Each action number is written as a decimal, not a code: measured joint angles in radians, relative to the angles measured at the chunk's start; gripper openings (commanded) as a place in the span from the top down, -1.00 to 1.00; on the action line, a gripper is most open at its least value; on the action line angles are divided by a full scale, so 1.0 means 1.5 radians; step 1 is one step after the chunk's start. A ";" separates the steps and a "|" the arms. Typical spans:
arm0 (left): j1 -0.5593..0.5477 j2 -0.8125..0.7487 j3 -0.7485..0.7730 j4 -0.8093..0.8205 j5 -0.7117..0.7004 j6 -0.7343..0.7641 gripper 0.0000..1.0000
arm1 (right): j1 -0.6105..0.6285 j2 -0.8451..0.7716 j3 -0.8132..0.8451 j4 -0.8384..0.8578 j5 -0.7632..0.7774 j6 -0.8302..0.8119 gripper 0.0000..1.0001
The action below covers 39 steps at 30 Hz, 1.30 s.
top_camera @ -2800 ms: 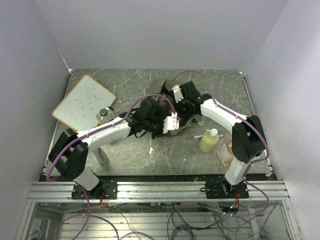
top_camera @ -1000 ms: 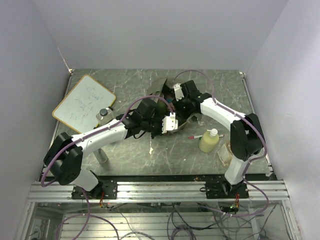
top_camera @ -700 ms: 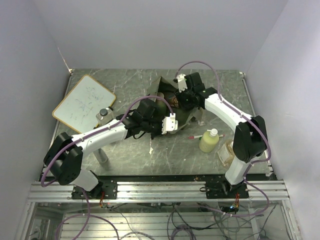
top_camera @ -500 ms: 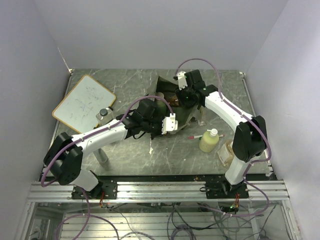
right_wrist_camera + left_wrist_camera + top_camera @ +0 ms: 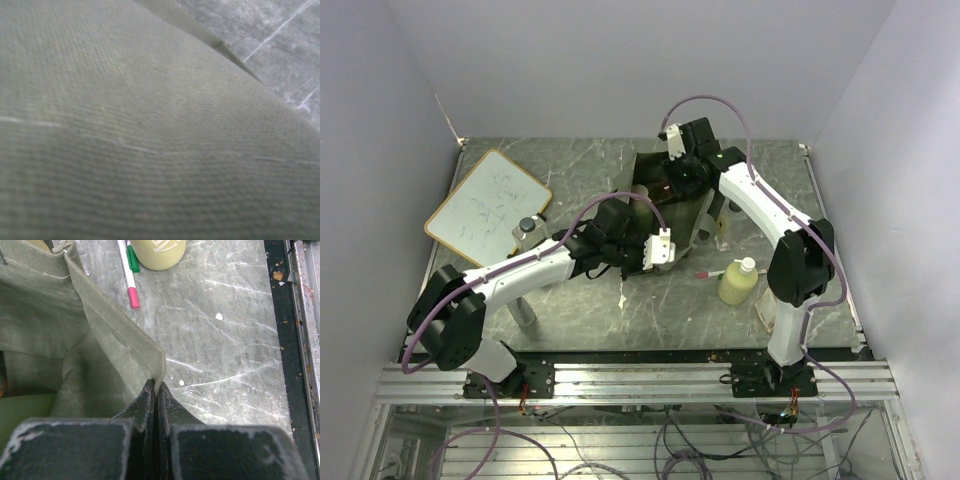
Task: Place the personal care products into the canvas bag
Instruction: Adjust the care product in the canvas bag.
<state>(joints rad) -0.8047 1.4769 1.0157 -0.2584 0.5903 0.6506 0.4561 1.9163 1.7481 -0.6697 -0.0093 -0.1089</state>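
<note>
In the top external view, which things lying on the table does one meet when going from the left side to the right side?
whiteboard → canvas bag → yellow-green bottle

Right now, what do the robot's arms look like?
Both the left arm and the right arm have white tube-like links joined by chunky black joints. A thin purple cable loops along each one. The left gripper is black, with scuffed pale edges.
</note>
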 measured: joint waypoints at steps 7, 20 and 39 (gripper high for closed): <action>0.000 -0.005 0.000 -0.002 0.001 0.013 0.86 | 0.007 0.049 0.082 -0.029 0.001 -0.001 1.00; 0.000 -0.014 0.041 -0.001 -0.018 -0.038 0.86 | 0.013 0.135 0.216 -0.051 -0.001 -0.001 1.00; 0.000 -0.014 0.090 0.000 -0.045 -0.097 0.86 | 0.015 0.201 0.301 -0.003 -0.009 0.002 0.45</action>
<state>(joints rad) -0.8047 1.4555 1.1503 -0.2584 0.5228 0.5049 0.4789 2.2173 2.1994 -0.6746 -0.0223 -0.1066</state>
